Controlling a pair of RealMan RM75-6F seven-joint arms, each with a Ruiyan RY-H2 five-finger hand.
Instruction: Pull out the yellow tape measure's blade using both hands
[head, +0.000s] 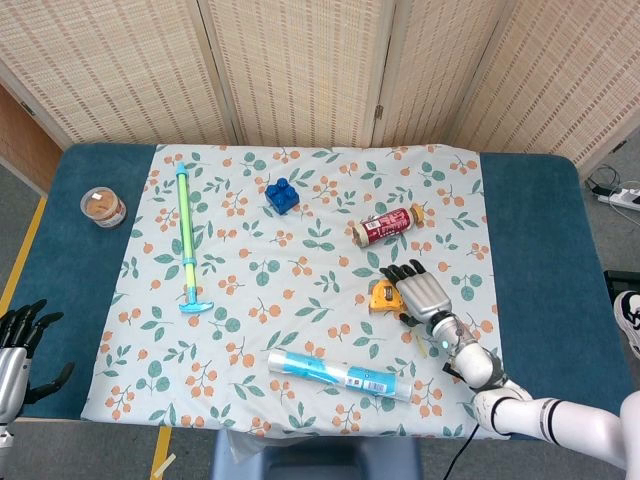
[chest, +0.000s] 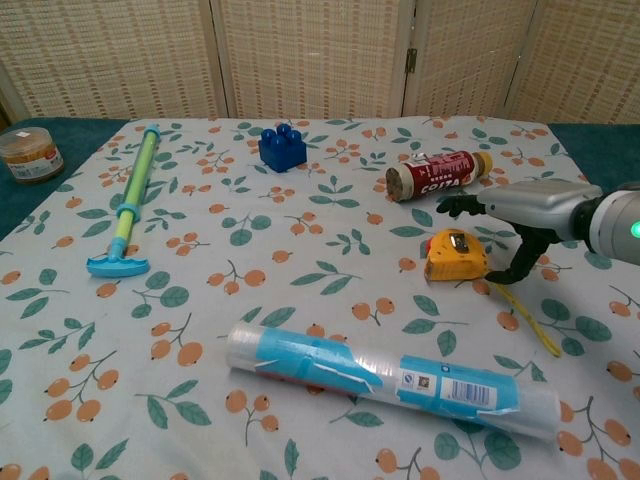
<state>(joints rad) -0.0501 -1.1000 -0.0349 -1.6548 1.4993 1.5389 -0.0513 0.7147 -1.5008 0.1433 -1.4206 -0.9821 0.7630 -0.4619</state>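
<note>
Leaf-print cloth (head: 300, 250) covers your blue table (head: 540, 230), wicker screens (head: 300, 70) behind. At 7 o'clock your left hand (head: 18, 345) waits empty, fingers spread. Your right hand (chest: 530, 215), open and holding nothing, hovers over the yellow tape measure (chest: 455, 255) at 4 o'clock, likely poised to pin its case; its wrist strap trails toward you.

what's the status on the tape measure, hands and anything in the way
Right hand open, over tape measure, no grip. Left hand open at table edge. Blade not out. Costa bottle close behind.
</note>
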